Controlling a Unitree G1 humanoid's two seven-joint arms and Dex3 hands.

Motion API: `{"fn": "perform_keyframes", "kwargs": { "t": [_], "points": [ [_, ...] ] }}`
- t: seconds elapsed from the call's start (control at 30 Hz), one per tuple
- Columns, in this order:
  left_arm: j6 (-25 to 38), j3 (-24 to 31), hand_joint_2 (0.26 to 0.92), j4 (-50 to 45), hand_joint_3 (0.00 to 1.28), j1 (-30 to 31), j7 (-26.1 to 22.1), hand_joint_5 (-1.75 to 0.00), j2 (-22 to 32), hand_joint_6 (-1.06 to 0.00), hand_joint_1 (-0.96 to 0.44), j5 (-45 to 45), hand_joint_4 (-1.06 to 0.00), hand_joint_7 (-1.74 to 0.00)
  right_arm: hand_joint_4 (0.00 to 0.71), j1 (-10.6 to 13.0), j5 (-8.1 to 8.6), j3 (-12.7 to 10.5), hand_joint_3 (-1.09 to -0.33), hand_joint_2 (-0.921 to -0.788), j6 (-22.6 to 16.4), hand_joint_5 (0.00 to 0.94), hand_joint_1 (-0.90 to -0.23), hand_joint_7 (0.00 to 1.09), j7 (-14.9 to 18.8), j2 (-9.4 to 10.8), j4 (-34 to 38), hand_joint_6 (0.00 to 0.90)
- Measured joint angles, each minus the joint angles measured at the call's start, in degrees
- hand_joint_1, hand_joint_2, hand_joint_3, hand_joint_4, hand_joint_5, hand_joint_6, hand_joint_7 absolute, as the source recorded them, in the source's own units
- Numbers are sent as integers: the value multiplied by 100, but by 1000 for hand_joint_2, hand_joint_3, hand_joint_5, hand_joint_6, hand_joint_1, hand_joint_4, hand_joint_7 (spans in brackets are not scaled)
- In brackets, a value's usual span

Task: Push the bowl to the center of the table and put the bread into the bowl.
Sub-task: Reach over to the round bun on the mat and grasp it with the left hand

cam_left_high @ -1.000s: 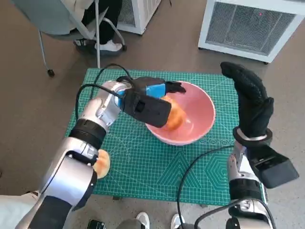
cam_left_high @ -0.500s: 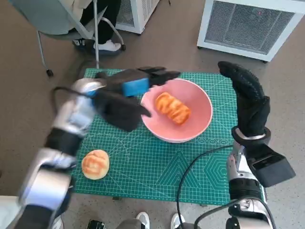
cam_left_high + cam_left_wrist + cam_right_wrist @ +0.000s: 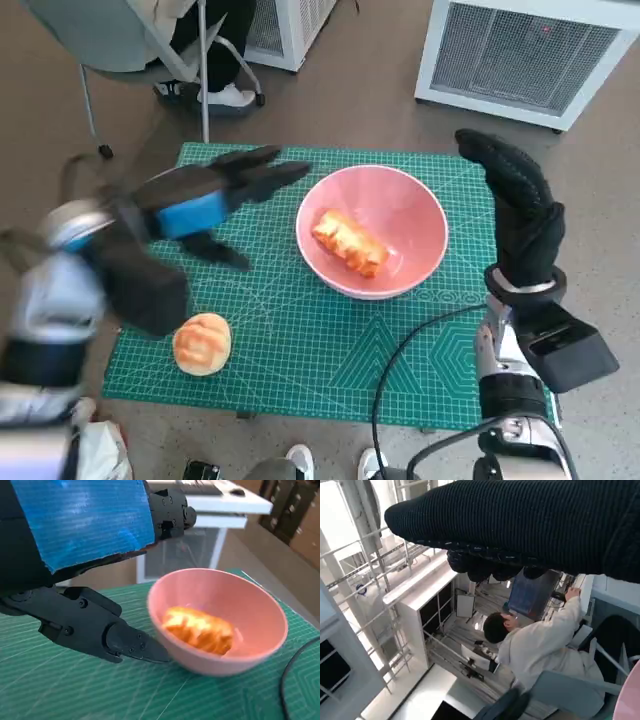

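Blur smears the left forearm at nine o'clock in the head view. Green mat (image 3: 300,350) carries the pink bowl (image 3: 372,232) near centre. Left hand (image 3: 205,205) hangs empty beside it, fingers spread; right hand (image 3: 522,215) stands upright, empty, fingers together. Bread (image 3: 350,243) lies inside the bowl, long axis ten-to-four. A round bun (image 3: 201,344) sits at seven o'clock.

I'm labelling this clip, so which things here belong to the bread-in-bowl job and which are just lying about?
Belongs to the job:
pink bowl
long bread lying in the bowl
left hand, holding nothing
green mat on the table

Lying about:
round bun on the mat
black cable
chair
white units on the floor
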Motion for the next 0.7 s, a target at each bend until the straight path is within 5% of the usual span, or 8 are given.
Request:
{"fn": "perform_keyframes", "kwargs": {
  "t": [0.33,0.7],
  "points": [
    [375,1103,733,-1450,2,2152,-94,-9,709,-240,-265,-254,-82,-70,376,-4,247,9,-728,-921,38,0,-630,170,233,4,153,267],
    [543,1140,742,-1715,4,3160,-44,-3,655,-242,-238,-218,-87,-38,378,-67,342,27,-720,-921,130,1,-614,163,437,64,199,271]
  ]
}}
